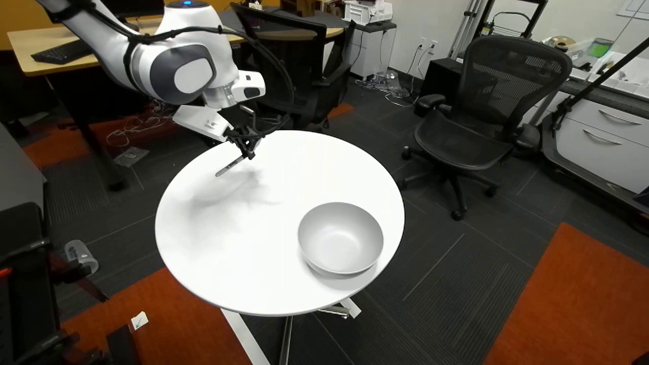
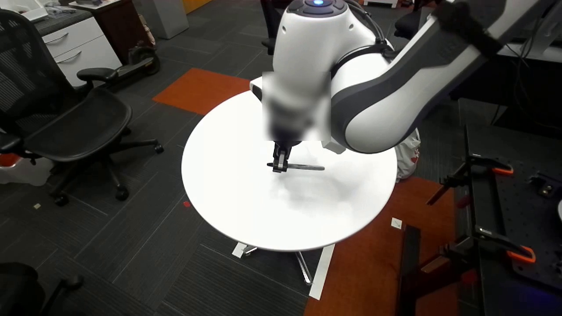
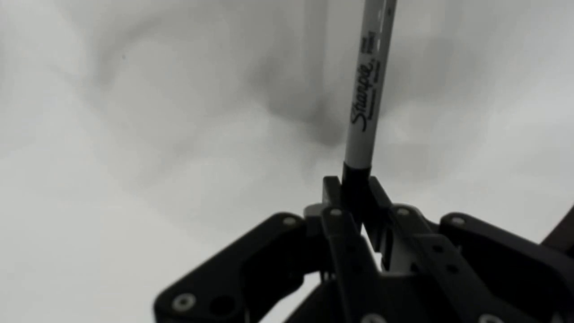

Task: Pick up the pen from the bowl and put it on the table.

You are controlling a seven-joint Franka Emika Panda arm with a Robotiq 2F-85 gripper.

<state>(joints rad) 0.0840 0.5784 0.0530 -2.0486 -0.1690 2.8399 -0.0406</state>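
The pen (image 3: 367,89) is a Sharpie marker with a light grey barrel and a black cap. My gripper (image 3: 354,188) is shut on the black cap, and the barrel sticks out ahead of the fingertips. In both exterior views the gripper (image 1: 248,152) (image 2: 280,166) holds the pen (image 1: 229,166) (image 2: 306,166) roughly level, above the round white table (image 1: 243,274) (image 2: 246,210). Its shadow lies apart from it on the tabletop. The light grey bowl (image 1: 340,218) stands near the table's edge, away from the gripper, with nothing visible inside. The bowl does not show in the other views.
A black mesh chair (image 1: 487,101) (image 2: 79,118) stands beyond the table. A wooden desk (image 1: 50,45) with a keyboard (image 1: 63,51) is behind the arm. A black workbench (image 2: 518,210) with orange-tipped clamps stands off the table's side. A blurred patch covers the wrist in an exterior view.
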